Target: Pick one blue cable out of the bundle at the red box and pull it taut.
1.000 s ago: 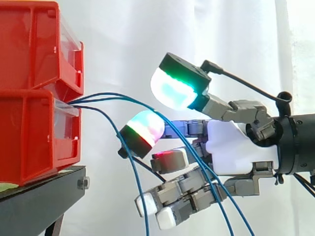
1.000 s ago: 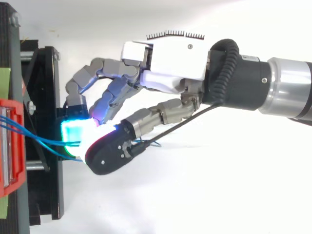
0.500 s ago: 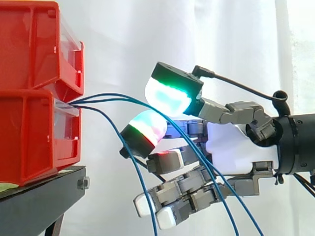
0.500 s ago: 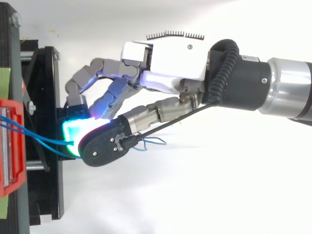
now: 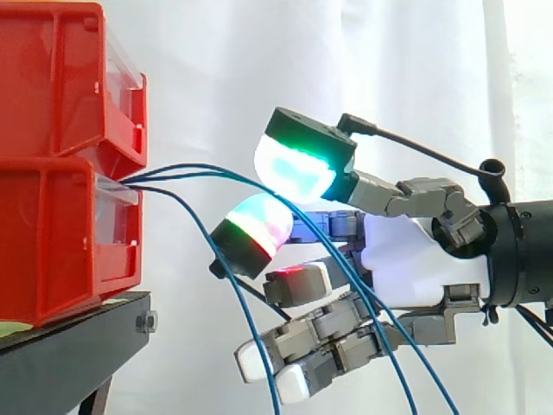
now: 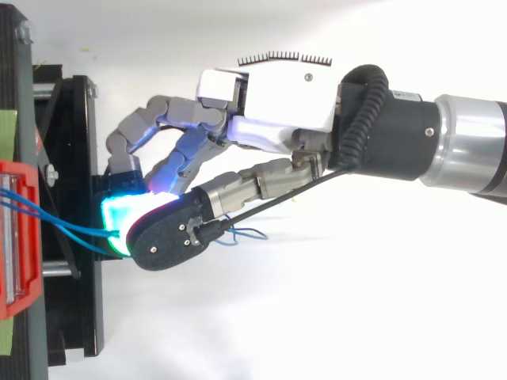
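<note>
The red bins (image 5: 52, 233) stand stacked on the black stand (image 5: 69, 354) at the left, before the white curtain (image 5: 216, 69); the blue cables (image 5: 220, 175) come out of the front of the lower bin and arc to the right; the hand (image 5: 415, 259) reaches in from the right, its palm level with the lower bin; its thumb pad (image 5: 298, 164), glowing green and cyan, and the pad of the uppermost finger (image 5: 255, 226) are brought together just off the bin front, and the two upper blue cables pass between them, pinched there, then fall slack down to the right past the palm; the lowest cable (image 5: 249, 328) hangs free under that finger pad, apart from the pinch; the other fingers (image 5: 302, 346) are loosely curled below and hold nothing; from above, the cables run from the red bin (image 6: 16, 237) straight into the cyan glow under the thumb (image 6: 170, 237), and a short blue loop (image 6: 247, 234) shows just beside it
</note>
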